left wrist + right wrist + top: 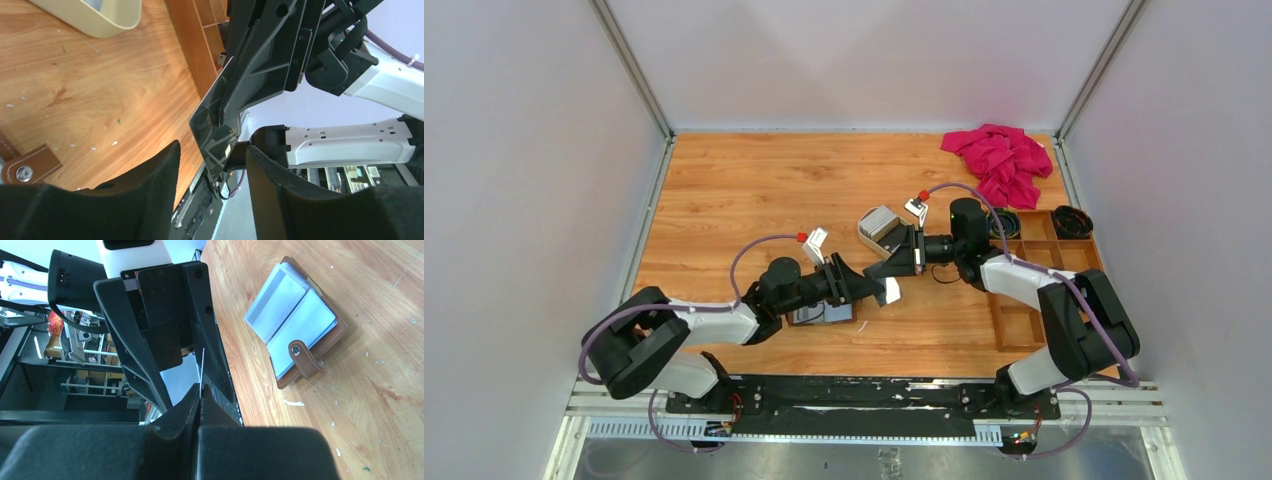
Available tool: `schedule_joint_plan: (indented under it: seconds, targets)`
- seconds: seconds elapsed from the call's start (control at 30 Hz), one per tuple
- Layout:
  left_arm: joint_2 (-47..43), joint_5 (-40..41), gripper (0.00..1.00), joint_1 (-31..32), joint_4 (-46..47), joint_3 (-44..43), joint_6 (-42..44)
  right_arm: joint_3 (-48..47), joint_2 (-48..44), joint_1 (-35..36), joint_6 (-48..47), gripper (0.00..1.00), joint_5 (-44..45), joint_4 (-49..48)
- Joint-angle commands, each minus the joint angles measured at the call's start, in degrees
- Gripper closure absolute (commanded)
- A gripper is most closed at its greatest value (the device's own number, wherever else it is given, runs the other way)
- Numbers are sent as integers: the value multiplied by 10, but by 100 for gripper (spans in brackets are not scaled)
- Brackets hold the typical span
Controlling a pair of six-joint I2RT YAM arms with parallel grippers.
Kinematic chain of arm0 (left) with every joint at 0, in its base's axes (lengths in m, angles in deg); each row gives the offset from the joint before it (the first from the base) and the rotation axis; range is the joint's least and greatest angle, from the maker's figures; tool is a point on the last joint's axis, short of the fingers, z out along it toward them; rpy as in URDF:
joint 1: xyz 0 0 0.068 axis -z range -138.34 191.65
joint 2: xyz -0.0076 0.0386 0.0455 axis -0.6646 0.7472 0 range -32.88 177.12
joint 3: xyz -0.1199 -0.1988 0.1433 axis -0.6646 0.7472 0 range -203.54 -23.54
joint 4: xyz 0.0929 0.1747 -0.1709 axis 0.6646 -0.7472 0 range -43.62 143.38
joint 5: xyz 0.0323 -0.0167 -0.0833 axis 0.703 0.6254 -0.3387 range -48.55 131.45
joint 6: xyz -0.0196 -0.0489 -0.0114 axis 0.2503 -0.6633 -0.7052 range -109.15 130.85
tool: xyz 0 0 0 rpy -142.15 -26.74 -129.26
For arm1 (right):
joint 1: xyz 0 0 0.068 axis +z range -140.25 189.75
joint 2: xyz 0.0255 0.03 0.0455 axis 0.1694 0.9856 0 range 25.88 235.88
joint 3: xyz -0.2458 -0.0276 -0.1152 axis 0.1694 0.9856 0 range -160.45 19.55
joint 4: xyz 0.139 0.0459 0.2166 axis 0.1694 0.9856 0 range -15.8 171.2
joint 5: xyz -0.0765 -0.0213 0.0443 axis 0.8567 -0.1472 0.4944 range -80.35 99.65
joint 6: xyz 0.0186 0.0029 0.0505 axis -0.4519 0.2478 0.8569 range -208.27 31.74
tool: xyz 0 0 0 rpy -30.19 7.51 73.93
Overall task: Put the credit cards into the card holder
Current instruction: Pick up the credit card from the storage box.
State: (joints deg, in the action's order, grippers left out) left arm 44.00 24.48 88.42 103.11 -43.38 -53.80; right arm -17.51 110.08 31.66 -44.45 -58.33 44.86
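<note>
My right gripper (894,268) is shut on a thin credit card, held in the air over the table's middle. The card shows edge-on in the right wrist view (202,367) and as a dark, glossy face in the left wrist view (214,131). My left gripper (212,175) is open, and the card's lower end hangs between its jaws without touching them. The brown card holder (306,327) lies open on the table, greyish pockets up, snap tab out. It lies under my left arm in the top view (821,314). More cards sit in the cream tray (879,228).
The wooden compartment box (1034,285) stands at the right, with black items in its far cells. A pink cloth (999,160) lies at the back right. The cream tray's rim (95,17) and the holder's snap tab (25,169) show in the left wrist view.
</note>
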Motion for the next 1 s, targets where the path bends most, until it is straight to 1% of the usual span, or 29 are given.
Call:
schedule_joint_plan:
  seconds: [0.0, 0.03, 0.1, 0.23, 0.27, 0.3, 0.33, 0.43, 0.47, 0.5, 0.53, 0.57, 0.63, 0.73, 0.87, 0.97]
  targets:
    - [50, -14, 50, 7, 114, -11, -37, -14, 1, 10, 7, 100, -17, -17]
    - [64, -17, 53, 7, 142, -11, -47, -15, 2, 11, 7, 100, -18, -18]
    - [95, -27, 65, 7, 194, -11, -70, -14, 3, 12, 7, 100, -21, -18]
    - [145, -51, 98, 6, 272, -11, -98, -16, 1, 15, -3, 100, -26, -12]
    - [151, -56, 100, 6, 281, -10, -100, -18, -2, 15, -16, 100, -28, -2]
    - [154, -61, 100, 6, 283, -9, -99, -22, -5, 15, -40, 99, -29, 18]
    - [153, -66, 100, 6, 277, -8, -93, -28, -9, 15, -70, 93, -32, 44]
    - [130, -81, 100, 1, 209, -4, -52, -64, -23, 13, -218, 56, -49, 174]
    - [117, -87, 100, -2, 182, -3, -34, -79, -24, 12, -272, 47, -63, 219]
    - [105, -95, 100, -6, 156, -2, -17, -89, -23, 11, -309, 41, -77, 250]
    - [91, -104, 100, -9, 125, -2, 1, -97, -22, 9, -340, 38, -89, 273]
    - [79, -116, 100, -14, 101, -3, 16, -103, -20, 7, -362, 36, -98, 288]
    - [53, -143, 100, -22, 55, -7, 47, -109, -15, 6, -386, 36, -113, 316]
    - [32, -181, 100, -30, -4, -18, 88, -115, -2, 9, -396, 41, -139, 326]
    - [29, -217, 100, -32, -33, -35, 120, -123, 11, 20, -405, 47, -147, 345]
    - [36, -229, 100, -33, -49, -50, 132, -126, 12, 31, -406, 52, -151, 349]
